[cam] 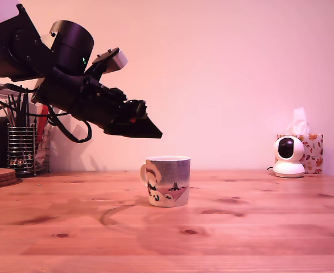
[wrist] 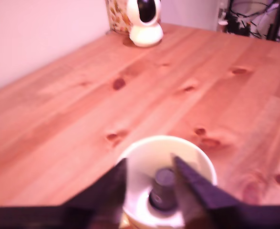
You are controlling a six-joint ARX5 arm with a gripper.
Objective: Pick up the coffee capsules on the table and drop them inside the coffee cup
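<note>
Resting inside the cream ceramic mug (wrist: 166, 183) is a blackish tapered capsule (wrist: 164, 188), framed by the black gripper (wrist: 149, 174) hovering above with jaws parted and empty (wrist view blurred). On the orange-brown pine table (cam: 258, 227), a white dome camera (cam: 289, 156) sits at the mug's three o'clock in the exterior view.
</note>
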